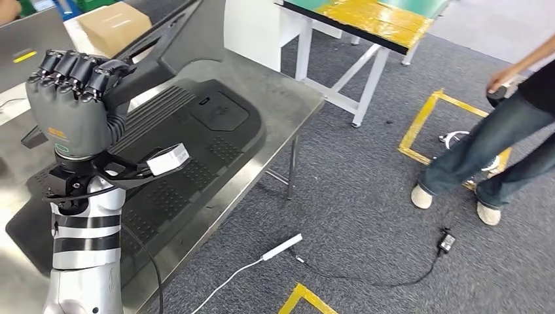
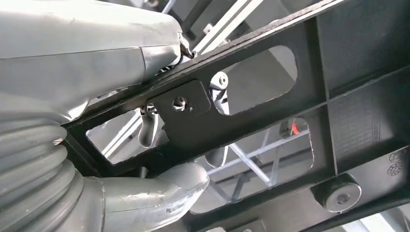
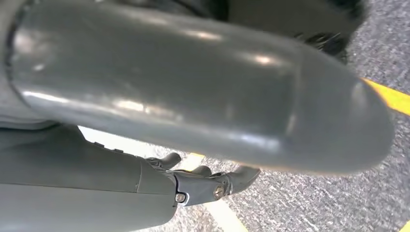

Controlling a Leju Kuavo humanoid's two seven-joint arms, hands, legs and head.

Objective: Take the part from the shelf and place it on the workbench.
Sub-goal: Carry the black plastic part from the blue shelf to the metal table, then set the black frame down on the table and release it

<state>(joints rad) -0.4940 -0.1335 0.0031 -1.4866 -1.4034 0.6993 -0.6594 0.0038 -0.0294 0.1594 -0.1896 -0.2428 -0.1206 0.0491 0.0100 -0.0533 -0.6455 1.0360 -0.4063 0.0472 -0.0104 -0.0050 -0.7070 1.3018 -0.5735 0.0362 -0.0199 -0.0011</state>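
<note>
My left hand (image 1: 69, 104) is raised over the steel workbench (image 1: 298, 108) and grips a black plastic frame part (image 1: 167, 29), which slants up and to the right from the fingers. Seen from the left wrist, the part (image 2: 270, 92) is a ribbed black frame with cut-out windows, and the thumb (image 2: 159, 186) presses against its lower bar. A wide black moulded panel (image 1: 209, 124) lies flat on the bench under the hand. My right hand (image 3: 208, 183) hangs over grey carpet, with its fingers apart and nothing in them.
A person in jeans (image 1: 478, 144) stands on the carpet at the right, beside a yellow tape square (image 1: 419, 124). A white-legged table with a green and yellow top (image 1: 373, 19) stands behind. A cardboard box (image 1: 114, 26) sits at the back left. A cable with a white adapter (image 1: 281, 247) crosses the floor.
</note>
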